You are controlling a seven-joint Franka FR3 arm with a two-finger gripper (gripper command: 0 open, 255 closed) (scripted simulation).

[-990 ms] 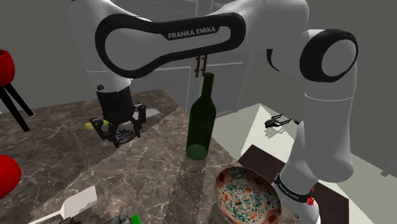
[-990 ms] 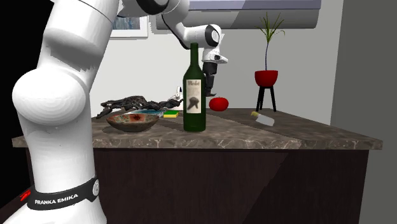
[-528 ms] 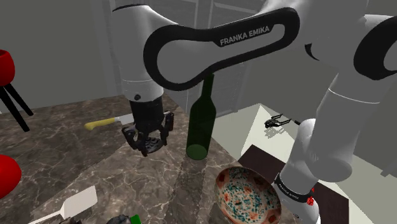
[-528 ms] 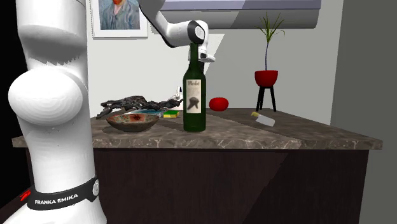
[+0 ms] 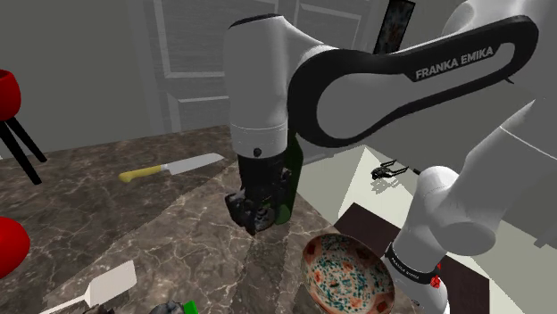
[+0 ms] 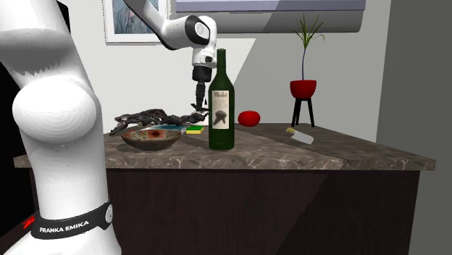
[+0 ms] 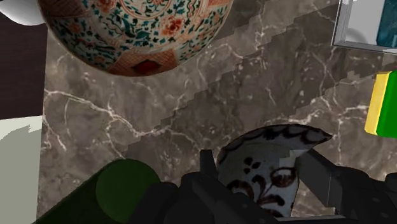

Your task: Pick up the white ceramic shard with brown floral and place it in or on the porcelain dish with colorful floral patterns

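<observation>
Above the dark marbled surface (image 5: 107, 223), clear of it, the black gripper (image 5: 254, 217) hung pointing down, its two fingers (image 7: 207, 164) pinching the shard (image 7: 270, 153) between them. Seen along the hand, the shard was a curved white piece with dark brown flower marks and a dark band along its rim, and it stuck out beyond the fingertips. From the shoulder view the gripper stood just in front of the green bottle (image 5: 287, 178), hiding much of it. From the second exterior view the gripper (image 6: 197, 106) hung just beside the bottle (image 6: 222, 101), level with its label, on the side toward the dish (image 6: 151, 138). The dish (image 5: 346, 275), a shallow bowl painted inside with red, teal and green flowers on white, sat near the edge of the surface closest to the arm's stand, apart from the bottle. Along the hand, the dish (image 7: 133, 32) lay beyond the shard, with bare marble showing between them. A yellow and green sponge (image 7: 382, 105) lay off to one side. Farther across the surface, a knife (image 5: 174, 167) with a yellow handle lay flat toward the far edge, and a flat white utensil (image 5: 105, 285) lay near the edge at the shoulder view's lower left. A round red fruit (image 6: 248, 118) sat behind the bottle, and a plant in a red pot (image 6: 303, 88) stood on black legs beyond the knife
</observation>
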